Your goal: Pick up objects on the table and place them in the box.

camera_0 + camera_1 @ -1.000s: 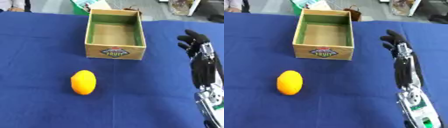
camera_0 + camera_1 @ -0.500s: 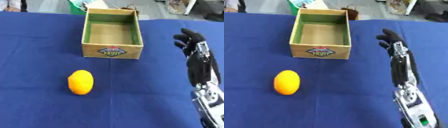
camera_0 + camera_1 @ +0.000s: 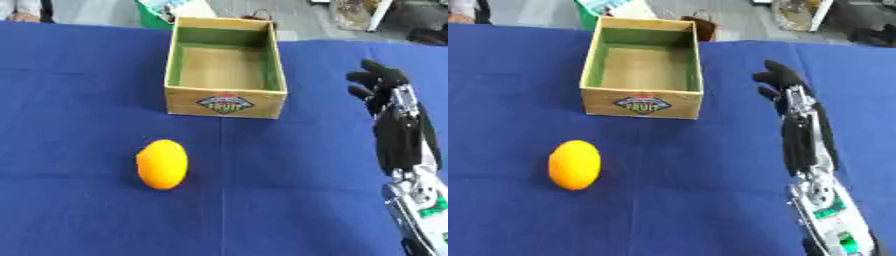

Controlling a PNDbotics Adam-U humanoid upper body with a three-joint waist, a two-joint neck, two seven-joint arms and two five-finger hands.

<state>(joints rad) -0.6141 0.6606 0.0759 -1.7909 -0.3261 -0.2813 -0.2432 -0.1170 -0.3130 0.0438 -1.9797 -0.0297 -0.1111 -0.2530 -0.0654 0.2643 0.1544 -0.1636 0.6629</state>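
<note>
One hand (image 3: pixel 779 85), the right, is hovering over the blue counter (image 3: pixel 79 210), fingers relaxed, holding nothing. The box (image 3: pixel 226 67) is sitting to its left; the orange (image 3: pixel 163 164) is lying farther left, nearer.

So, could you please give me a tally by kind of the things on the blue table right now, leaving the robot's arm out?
Orange fruit: 1, lying on the cloth in front of the box.
Wooden box: 1, nothing inside it.
Total: 2.
The right hand holds nothing.
</note>
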